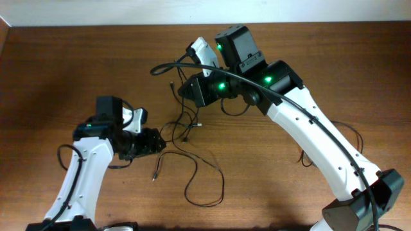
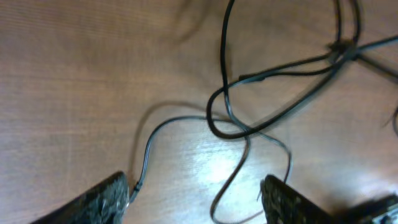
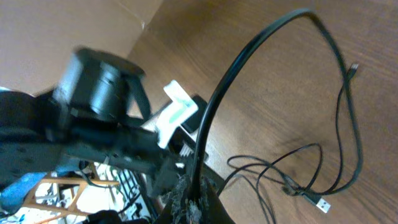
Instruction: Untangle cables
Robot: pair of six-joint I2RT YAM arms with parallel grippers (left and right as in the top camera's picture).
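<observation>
Several thin black cables (image 1: 186, 125) lie tangled mid-table, with a silver-tipped plug (image 1: 198, 126) at the knot and a loose loop (image 1: 205, 186) trailing toward the front. My left gripper (image 1: 160, 142) is open at the tangle's left edge. In the left wrist view its fingers (image 2: 196, 199) straddle crossed strands (image 2: 236, 127) on the wood. My right gripper (image 1: 184, 90) is raised behind the tangle. In the right wrist view its jaws (image 3: 193, 199) are shut on a black cable (image 3: 249, 56) that arcs up and over to the knot (image 3: 289, 185) and a silver plug (image 3: 322, 203).
The wooden table (image 1: 77, 64) runs to a pale wall at the back. The right arm's own thick black cable (image 1: 308, 115) runs along its white links. A loose plug end (image 1: 154, 176) lies in front of the left gripper.
</observation>
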